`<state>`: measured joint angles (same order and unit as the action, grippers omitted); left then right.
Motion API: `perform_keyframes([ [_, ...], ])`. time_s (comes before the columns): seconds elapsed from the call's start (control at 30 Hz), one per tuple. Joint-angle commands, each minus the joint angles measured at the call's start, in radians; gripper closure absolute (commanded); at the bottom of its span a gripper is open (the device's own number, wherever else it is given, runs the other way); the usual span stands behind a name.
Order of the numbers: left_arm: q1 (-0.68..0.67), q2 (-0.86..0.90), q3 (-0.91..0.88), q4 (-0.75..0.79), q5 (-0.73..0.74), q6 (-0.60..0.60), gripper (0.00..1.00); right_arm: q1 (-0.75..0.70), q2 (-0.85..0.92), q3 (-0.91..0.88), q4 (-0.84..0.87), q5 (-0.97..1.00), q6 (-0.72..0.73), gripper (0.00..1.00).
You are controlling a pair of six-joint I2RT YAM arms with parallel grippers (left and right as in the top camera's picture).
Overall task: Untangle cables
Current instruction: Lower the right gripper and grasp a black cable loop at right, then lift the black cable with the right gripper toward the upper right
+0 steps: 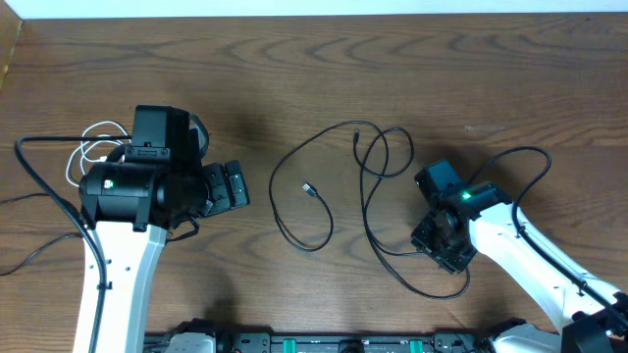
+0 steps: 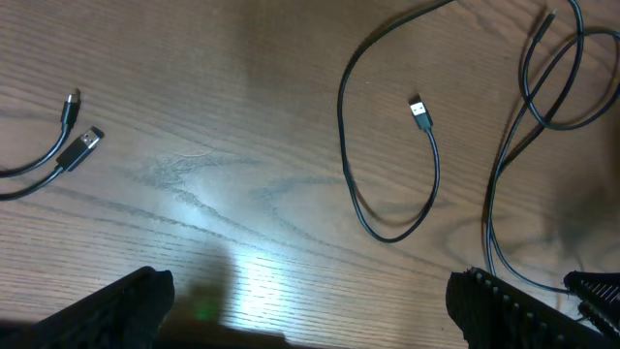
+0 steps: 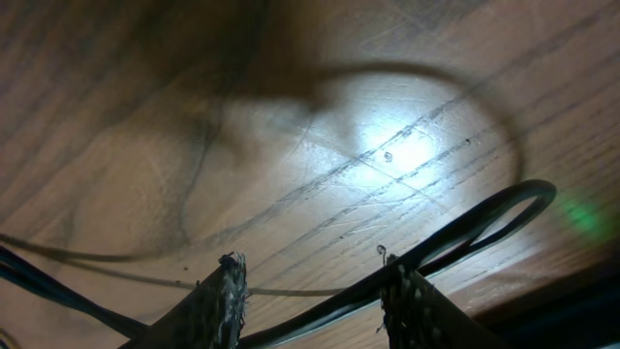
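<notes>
The black cables (image 2: 341, 107) lie in the middle of the table (image 1: 314, 59), one passing through the half-open right gripper (image 3: 308, 269), so pinch it gently and pull slowly; the left gripper (image 1: 234, 186) is wide open.

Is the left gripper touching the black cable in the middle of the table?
Apart. The overhead view shows a strip of bare table between the left gripper and the nearest curve of the black cable.

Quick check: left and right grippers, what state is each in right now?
Left gripper: open, nothing between its fingers.
Right gripper: open, fingers astride a black cable, not clamped on it.
</notes>
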<state>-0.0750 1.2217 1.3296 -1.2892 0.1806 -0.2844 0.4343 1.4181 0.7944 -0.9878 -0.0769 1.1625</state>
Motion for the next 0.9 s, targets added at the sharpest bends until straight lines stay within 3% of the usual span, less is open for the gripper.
perform_keyframes([
  [0.0,0.000,0.002,-0.004,0.000,-0.010,-0.002,0.05,0.014,-0.006,-0.030,-0.002,0.020,0.020,0.55],
  [0.17,0.000,0.002,-0.004,0.003,-0.010,-0.002,0.05,0.017,-0.006,-0.061,0.033,0.023,0.045,0.54],
  [0.3,0.000,0.002,-0.004,0.003,-0.010,-0.001,0.05,0.016,-0.006,-0.061,0.055,0.022,0.045,0.68],
  [0.33,0.000,0.002,-0.004,0.003,-0.010,-0.001,0.05,0.016,-0.006,-0.060,0.056,0.022,0.045,0.74],
  [0.4,0.000,0.002,-0.004,0.003,-0.010,-0.001,0.05,0.016,-0.006,-0.055,0.056,0.022,0.044,0.99],
  [0.6,0.000,0.002,-0.004,0.003,-0.010,-0.001,0.05,0.016,-0.006,0.008,0.028,0.016,-0.010,0.99],
  [0.73,0.000,0.002,-0.004,0.008,-0.009,-0.002,0.05,0.016,-0.006,0.143,-0.029,0.019,-0.151,0.99],
  [0.87,0.000,0.002,-0.004,0.018,-0.009,-0.006,0.05,0.016,-0.006,0.393,-0.116,0.018,-0.355,0.99],
])
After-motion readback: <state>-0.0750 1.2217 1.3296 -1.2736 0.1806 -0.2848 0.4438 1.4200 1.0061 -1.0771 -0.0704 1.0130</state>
